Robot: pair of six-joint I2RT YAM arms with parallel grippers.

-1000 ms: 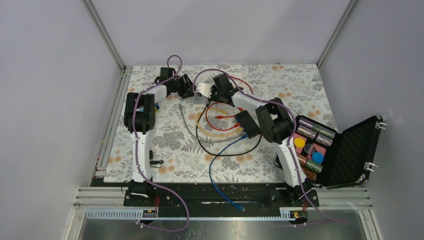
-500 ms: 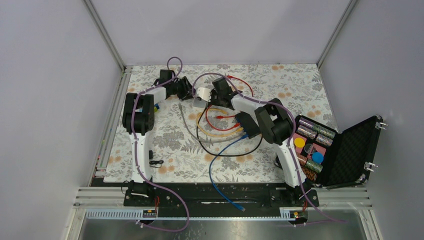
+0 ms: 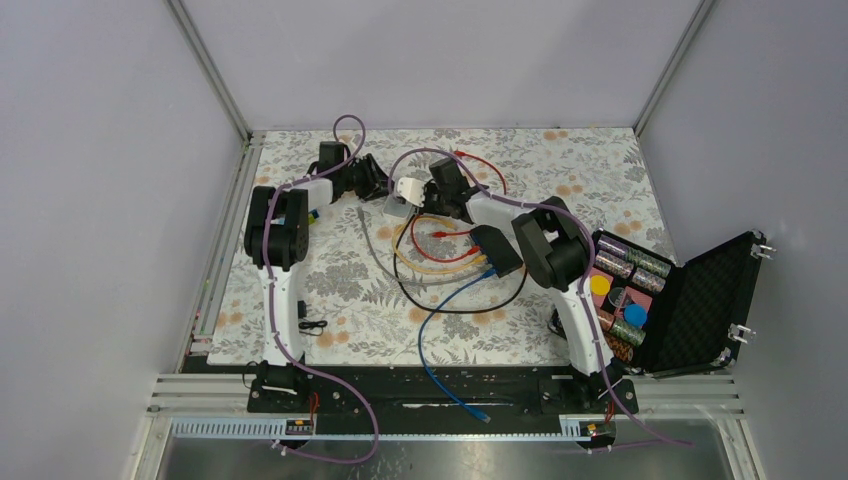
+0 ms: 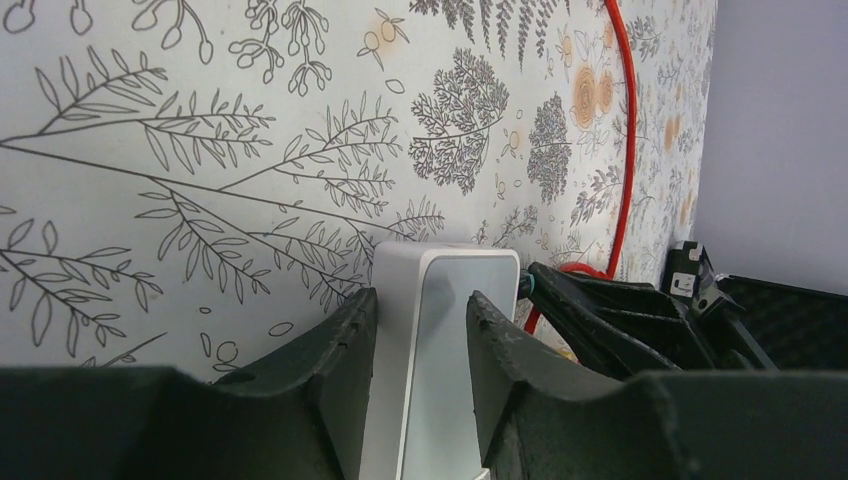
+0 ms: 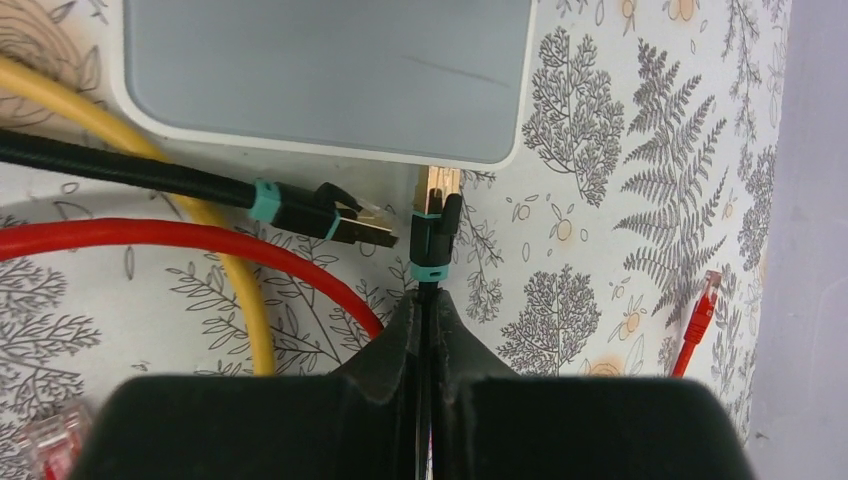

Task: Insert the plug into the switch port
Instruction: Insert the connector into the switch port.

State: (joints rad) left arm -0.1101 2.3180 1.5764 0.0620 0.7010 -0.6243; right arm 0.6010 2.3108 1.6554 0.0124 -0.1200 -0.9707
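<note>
One change is noted over the last second: the left gripper (image 4: 421, 298) has been drawn in around the white box (image 4: 447, 268), whose sides are now between the closing fingers. The right gripper (image 5: 430, 300) is pressed together on the plug (image 5: 432, 228), which is pinched at its rear, just behind the teal band. The plug's gold tip is presented at the edge of the white box; whether it is seated there cannot be told. A second plug (image 5: 320, 215) lies loose just beside it, between the white box and the red cable (image 5: 200, 235).

The switch (image 3: 497, 250), a flat black box, is located well apart from both grippers, nearer the right arm's elbow. Its port is judged not yet reached. With the white box being steadied, work is concentrated there; the plug would have to be carried across and aligned with a free socket.
</note>
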